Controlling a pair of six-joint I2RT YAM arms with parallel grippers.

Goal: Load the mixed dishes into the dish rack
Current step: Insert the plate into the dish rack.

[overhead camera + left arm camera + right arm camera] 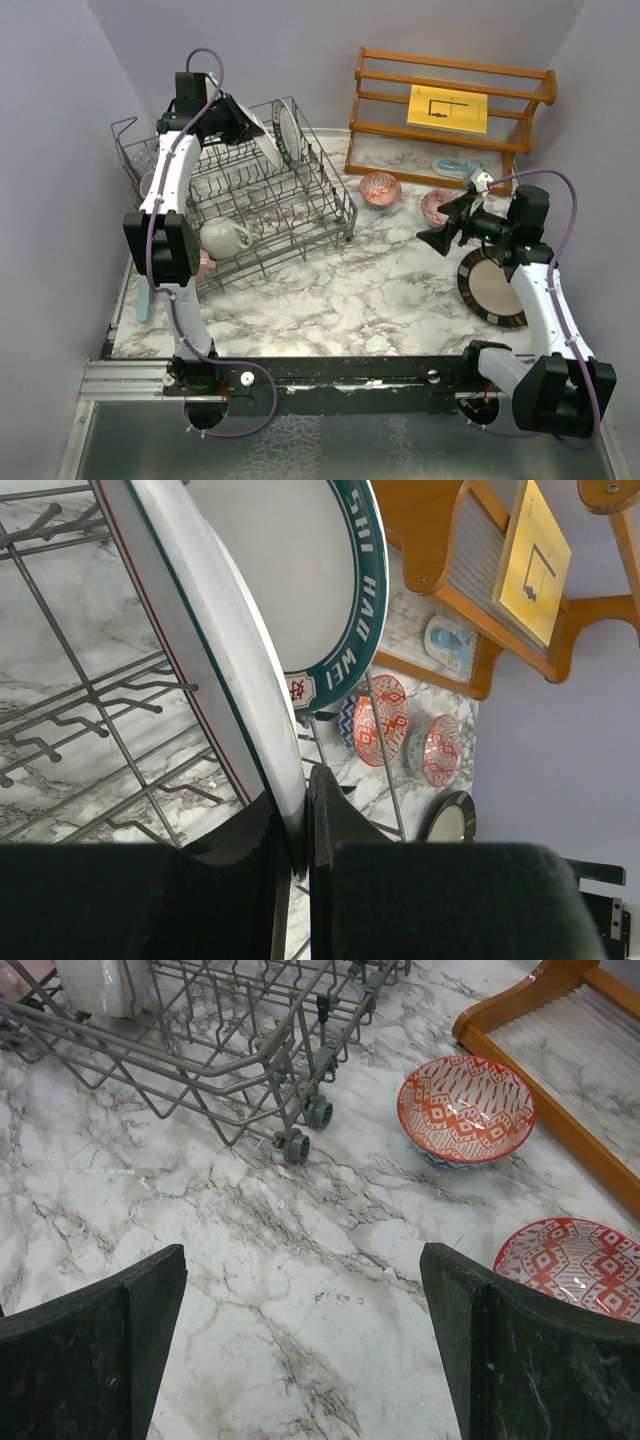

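Marble-patterned table (330, 290), pale lilac walls, and the action is at the far left, at the dish rack (320, 200). The left pincer (258, 132) is pressed together on the rim of a white plate (286, 135). It holds the plate on edge at the rack's far right corner, with the face turned toward the wooden shelf (450, 75).

Here is what we think the next move turns on: the plate stands upright, with the rows of tines just beside it and lower. So we judge it needs a straight lowering into a slot, not a turn.

From above we cannot tell whether its lower edge touches the wires. The left wrist view doesn't settle that either. It does show what the top view cannot: both fingers (330, 820) clamped thin on the rim, and the lettering on the blue band of the plate beside it.

Over on the right, the right pincer (440, 238) is spread wide with nothing in it, hovering above bare marble. The 2 red-patterned bowls (380, 188) lie just ahead of it and off to its right, near the shelf. The beige plate (493, 288) lies flat beside that arm, so the right arm is plainly the nearer one for all 3. Its wrist view shows the empty gap between the fingers and both bowls sitting upright. A white teapot (225, 237) lies in the rack's near row.
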